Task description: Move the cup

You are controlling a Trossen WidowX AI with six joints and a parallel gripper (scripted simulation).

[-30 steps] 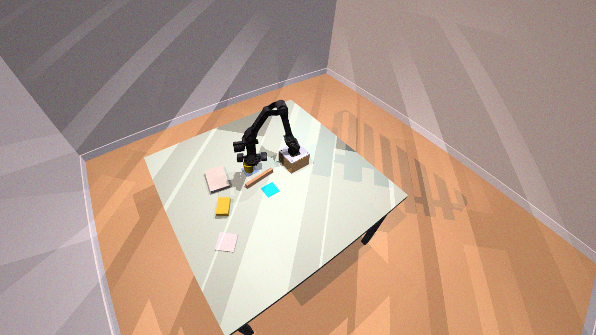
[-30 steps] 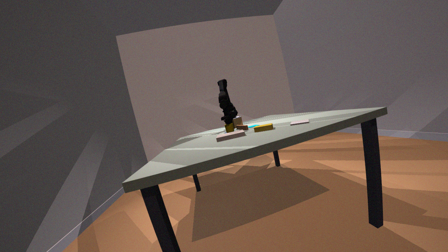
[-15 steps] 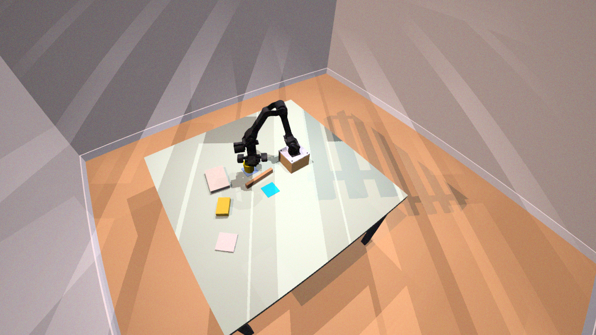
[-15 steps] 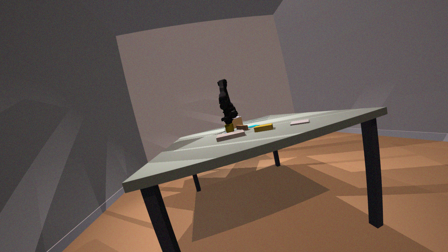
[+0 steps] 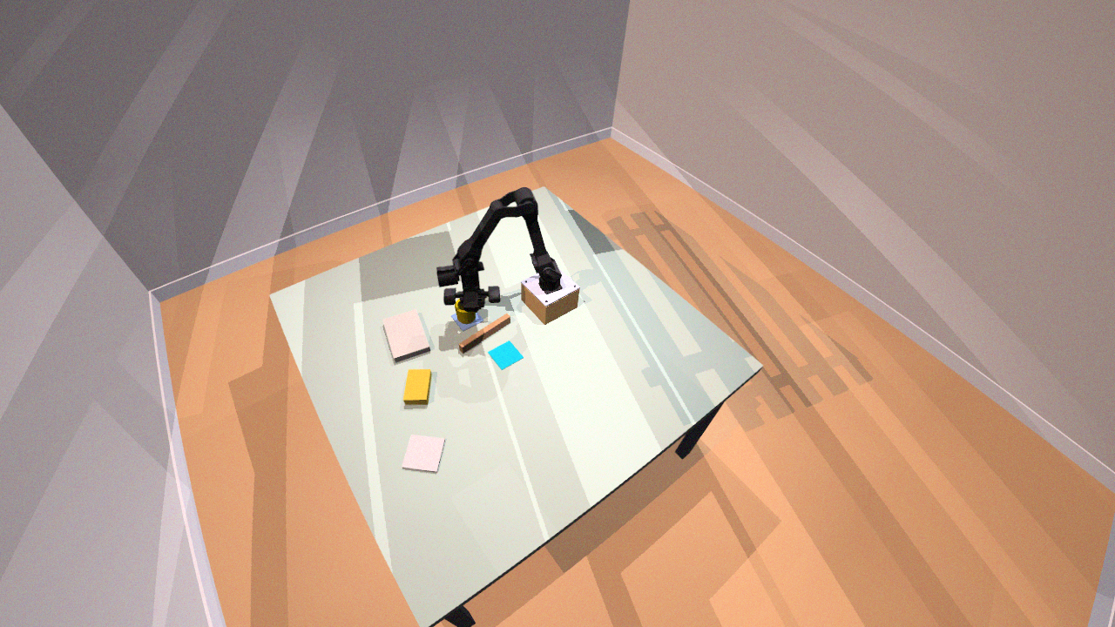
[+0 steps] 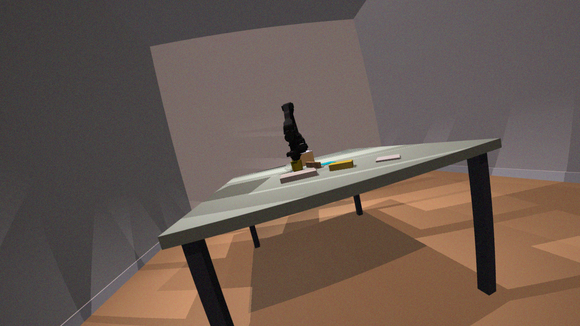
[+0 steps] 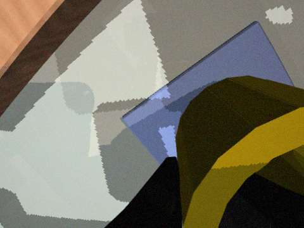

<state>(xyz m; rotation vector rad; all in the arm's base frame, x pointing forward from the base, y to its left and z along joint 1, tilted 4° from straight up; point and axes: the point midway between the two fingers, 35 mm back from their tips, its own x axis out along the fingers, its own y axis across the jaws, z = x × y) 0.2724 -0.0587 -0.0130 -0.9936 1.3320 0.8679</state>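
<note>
1. Where the arm reaches down over the table (image 5: 592, 405), the yellow cup (image 5: 465, 313) stands upright on the blue-violet pad (image 7: 237, 68), directly under the gripper (image 5: 469, 302).
2. Fingers are clamped on the cup wall: in the wrist view one dark finger (image 7: 152, 211) lies outside the rim and the other (image 7: 262, 224) sits inside the mouth, with the yellow rim (image 7: 253, 152) pinched between them.
3. Marbles cannot be made out; the inner finger fills the cup's mouth in the wrist view.
4. The pad shows as a broad panel behind the cup on the side away from the fingers. Whether the cup's base touches it or is just off it cannot be told.
5. Just beyond the pad from the fingers lies a long wooden bar (image 5: 483, 333), flat on the table and apart from the cup.
6. Past the bar lies the cyan pad (image 5: 505, 355), flat and bare, near but not touching the bar.
7. To one side of the fingers a pale pink slab (image 5: 406, 334) lies flat; further out are a yellow block (image 5: 416, 386) and then a second pale pink slab (image 5: 423, 453), all well apart from each other.
8. To the other side of the fingers, the arm's base sits on a wooden box (image 5: 550, 300).
9. The exterior view shows the cup (image 6: 296, 165) low under the gripper, at table level among the blocks.
</note>
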